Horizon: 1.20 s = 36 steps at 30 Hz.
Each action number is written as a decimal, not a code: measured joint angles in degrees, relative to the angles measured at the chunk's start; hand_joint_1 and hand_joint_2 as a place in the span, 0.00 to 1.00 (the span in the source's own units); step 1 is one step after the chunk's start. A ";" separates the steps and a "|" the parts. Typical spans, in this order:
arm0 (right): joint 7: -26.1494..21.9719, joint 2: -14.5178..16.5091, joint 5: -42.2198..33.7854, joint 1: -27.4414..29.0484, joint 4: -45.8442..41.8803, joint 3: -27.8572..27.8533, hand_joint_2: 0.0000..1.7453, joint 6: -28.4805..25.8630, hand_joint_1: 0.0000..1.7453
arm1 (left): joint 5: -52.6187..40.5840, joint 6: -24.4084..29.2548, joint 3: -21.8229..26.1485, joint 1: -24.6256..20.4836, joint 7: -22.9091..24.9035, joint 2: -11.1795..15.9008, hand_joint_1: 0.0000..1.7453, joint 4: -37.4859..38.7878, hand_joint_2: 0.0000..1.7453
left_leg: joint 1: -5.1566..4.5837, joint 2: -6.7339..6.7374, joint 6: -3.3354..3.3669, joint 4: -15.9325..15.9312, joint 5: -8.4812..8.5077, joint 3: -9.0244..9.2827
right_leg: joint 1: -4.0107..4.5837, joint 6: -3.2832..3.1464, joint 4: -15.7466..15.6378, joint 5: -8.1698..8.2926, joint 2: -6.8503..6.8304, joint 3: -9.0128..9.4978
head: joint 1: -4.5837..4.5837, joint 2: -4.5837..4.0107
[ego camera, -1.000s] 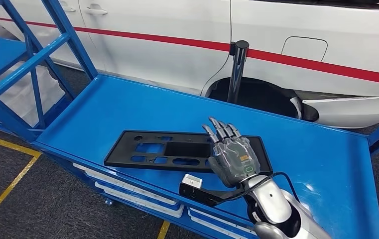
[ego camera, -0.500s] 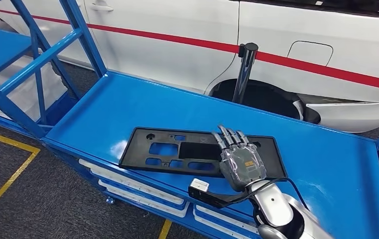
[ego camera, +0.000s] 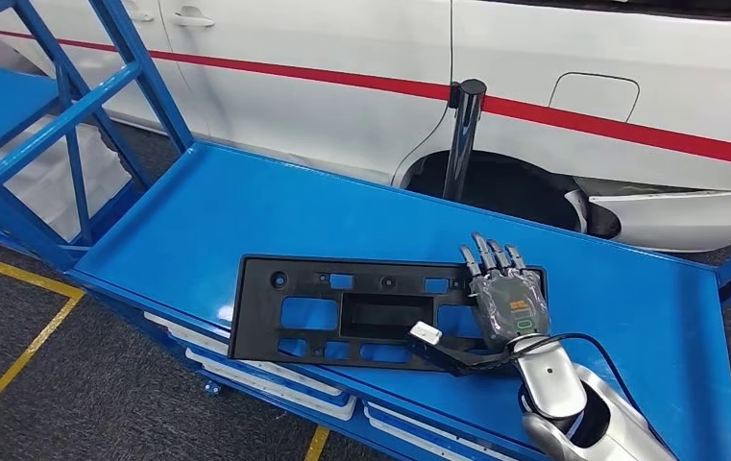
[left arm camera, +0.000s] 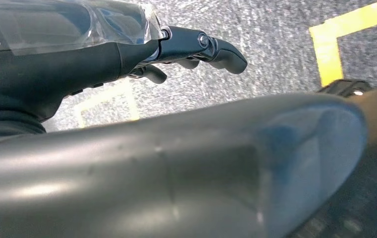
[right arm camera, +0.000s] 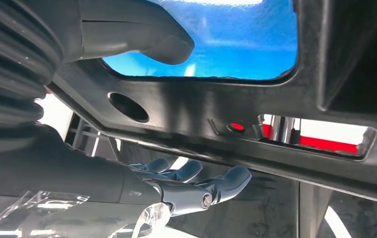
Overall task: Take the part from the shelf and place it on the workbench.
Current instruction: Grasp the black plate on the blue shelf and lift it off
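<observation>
Right now your right hand (ego camera: 507,305) holds the black plastic part (ego camera: 342,312) at its end nearest the robot's arm. From the head camera you see the back of the hand over that end, its fingers (ego camera: 489,257) stretched forward and close together across the top face. From the right wrist camera the thumb (right arm camera: 141,37) lies on one face of the part (right arm camera: 255,119) and the dark fingers (right arm camera: 211,191) stretch out past its edge, so the panel's edge is between them.

The part is a long flat frame with rectangular cut-outs and small round holes. It lies along the front edge of the blue desk (ego camera: 275,206), and its front corner away from the hand reaches the desk's front lip. You cannot tell whether the held end is resting on the desk or is lifted off it.

Your left hand (left arm camera: 102,49) hangs over speckled grey floor (left arm camera: 275,34) marked with yellow tape (left arm camera: 335,44); its dark fingers (left arm camera: 221,49) are open with nothing between them.

Beyond the desk, behind the part, stands a white car (ego camera: 534,58) with a red stripe, and a dark upright post (ego camera: 459,139) rises between the car and the desk. A blue frame of slanted bars (ego camera: 63,115) stands at the desk's end away from the hand.
</observation>
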 joint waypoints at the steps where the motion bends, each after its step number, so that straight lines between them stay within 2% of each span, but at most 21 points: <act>1: 0.00 -0.15 -0.14 0.15 0.26 -0.35 1.00 -0.04 0.00 | -0.01 0.00 0.00 0.01 0.09 -0.01 0.00 0.00 0.00 | -0.02 0.00 0.17 -2.18 1.42 1.08 | 0.02 0.01 0.00 0.00 0.03 0.09 | 0.00 0.00; 3: -0.01 -0.35 -0.69 0.39 0.68 -1.10 1.00 -0.28 0.00 | 0.01 0.00 0.00 -0.10 0.18 0.00 0.00 0.00 0.00 | -0.16 0.04 0.77 -11.20 5.21 5.45 | 0.09 0.07 0.00 0.00 0.04 0.31 | 0.00 0.00; 5: -0.01 -0.54 -1.34 0.58 0.92 -1.90 1.00 -0.72 0.00 | 0.03 0.00 0.00 -0.27 0.18 0.00 0.00 0.00 0.00 | -0.54 0.13 1.22 -17.40 7.14 8.33 | 0.20 0.45 -0.03 -0.04 -0.01 0.36 | 0.01 0.00; 8: -0.10 -0.76 -1.62 0.84 1.05 -2.79 1.00 -1.20 0.00 | 0.02 0.00 0.00 -0.18 0.17 -0.01 0.00 0.00 0.00 | -0.86 0.16 1.85 -18.39 7.45 8.61 | 0.06 1.50 -0.27 0.01 -0.04 0.38 | 0.08 -0.01; 10: -0.18 -0.88 -1.24 0.92 1.07 -3.11 1.00 -1.32 0.00 | -0.05 0.00 0.00 -0.17 0.13 -0.03 0.00 0.00 0.00 | -0.62 0.23 2.50 -18.96 7.99 8.91 | 0.04 1.98 1.33 -1.26 0.01 -0.29 | 0.16 -0.01; 13: -0.20 -0.97 -0.69 1.13 1.13 -3.25 1.00 -1.54 0.00 | -0.23 0.11 0.00 -0.28 -0.06 -0.11 0.00 0.00 0.00 | -0.58 0.29 3.00 -19.22 8.34 8.99 | 0.06 2.26 12.04 -6.93 0.06 -4.99 | 0.26 -0.01; 15: -0.14 -0.98 -0.42 1.33 1.17 -3.32 1.00 -1.83 0.00 | -0.39 0.16 0.00 -0.20 -0.18 -0.17 0.00 0.00 0.00 | -0.62 0.19 3.03 -19.19 8.33 8.99 | 0.05 2.43 17.14 -8.31 0.06 -7.37 | 0.30 -0.01; 16: -0.09 -1.01 -0.25 1.37 1.17 -3.44 1.00 -2.11 0.00 | -0.48 0.16 0.00 -0.15 -0.22 -0.19 0.00 0.00 0.00 | -0.58 0.11 2.99 -19.17 8.30 9.04 | 0.02 2.50 16.36 -7.31 0.05 -7.04 | 0.31 -0.01; 17: -0.04 -1.05 -0.07 1.38 1.16 -3.63 1.00 -2.50 0.00 | -0.61 0.16 0.00 -0.13 -0.26 -0.21 0.00 0.00 0.00 | -0.49 0.02 2.88 -19.11 8.23 9.13 | -0.05 2.57 13.33 -5.44 0.05 -5.65 | 0.31 -0.01; 19: 0.15 -1.26 0.27 1.45 0.99 -4.10 1.00 -3.42 0.00 | -1.10 0.17 -0.01 -0.18 -0.26 -0.24 0.00 0.00 0.00 | -0.51 -0.09 2.38 -18.78 7.88 9.21 | -0.24 2.70 4.79 -1.59 0.15 -1.64 | 0.32 -0.01; 20: 0.36 -1.43 0.43 1.57 0.67 -4.40 1.00 -3.92 0.00 | -1.55 0.17 -0.04 -0.24 -0.16 -0.25 0.00 0.00 0.00 | -0.61 -0.13 2.08 -18.58 7.68 9.15 | -0.32 2.55 1.85 -0.58 0.28 -0.36 | 0.32 -0.01; 21: 0.67 -1.75 0.56 1.84 0.12 -4.76 1.00 -4.39 0.00 | -2.08 0.17 -0.09 -0.28 0.01 -0.29 0.00 0.00 0.00 | -0.76 -0.16 1.84 -18.43 7.54 9.07 | -0.34 2.34 0.34 -0.24 0.41 0.22 | 0.31 -0.01; 24: 1.63 -3.69 0.31 3.04 -3.04 -6.61 1.00 -5.05 0.00 | -3.56 0.17 -0.25 -0.31 0.75 -0.56 0.00 0.00 0.00 | -0.66 -0.20 1.40 -18.02 7.19 8.76 | -0.25 1.35 0.11 -0.29 0.48 0.13 | 0.29 -0.01; 25: 1.76 -4.49 0.01 3.29 -4.29 -7.43 1.00 -5.00 0.00 | -3.80 0.17 -0.26 -0.32 0.96 -0.71 0.00 0.00 0.00 | -0.55 -0.14 1.16 -16.85 6.41 8.28 | -0.27 1.03 0.09 -0.25 0.41 0.18 | 0.28 -0.01; 27: 1.75 -5.95 -0.51 3.47 -6.63 -9.12 1.00 -4.82 0.00 | -3.93 0.17 -0.27 -0.45 1.22 -1.02 0.00 0.00 0.00 | -0.32 0.03 0.59 -10.82 3.14 5.65 | -0.33 0.57 0.05 -0.21 0.32 0.23 | 0.22 -0.01; 29: 1.39 -7.20 -0.66 3.51 -8.73 -10.54 0.50 -4.72 0.00 | -3.76 0.17 -0.28 -0.56 1.27 -1.27 0.00 0.00 0.00 | -0.17 0.07 0.25 -2.49 -0.20 1.83 | -0.26 0.39 0.05 -0.24 0.37 0.20 | 0.19 0.00; 30: 1.11 -7.73 -0.65 3.51 -9.75 -11.11 0.25 -4.72 0.00 | -3.66 0.17 -0.28 -0.56 1.27 -1.35 0.00 0.00 0.00 | -0.15 0.07 0.26 -0.23 -0.64 0.68 | -0.21 0.38 0.05 -0.26 0.43 0.23 | 0.19 0.00; 31: 0.82 -8.18 -0.65 3.46 -10.89 -11.66 0.00 -4.69 0.00 | -3.52 0.17 -0.28 -0.54 1.27 -1.42 0.00 0.00 0.00 | -0.17 0.07 0.42 -0.29 0.02 0.59 | -0.14 0.37 0.05 -0.28 0.52 0.29 | 0.19 0.00; 32: 0.58 -8.54 -0.65 3.35 -11.93 -12.15 0.00 -4.64 0.00 | -3.43 0.16 -0.28 -0.52 1.28 -1.44 0.00 0.00 0.00 | -0.24 0.06 0.72 -2.82 1.65 1.65 | -0.06 0.37 0.05 -0.29 0.61 0.39 | 0.19 -0.01; 34: 0.23 -9.14 -0.71 2.95 -13.80 -13.05 0.00 -4.46 0.00 | -3.19 0.16 -0.28 -0.55 1.42 -1.45 0.00 0.00 0.00 | -0.63 0.10 1.79 -11.59 5.51 5.53 | 0.13 0.42 0.03 -0.33 0.68 0.54 | 0.19 -0.01; 36: -0.06 -9.77 -0.90 2.55 -15.33 -13.70 0.00 -4.15 0.00 | -2.85 0.17 -0.28 -0.58 1.66 -1.45 0.00 0.00 0.00 | -1.09 0.28 2.45 -17.12 7.29 7.85 | 0.29 0.68 0.03 -0.42 0.57 0.52 | 0.20 -0.01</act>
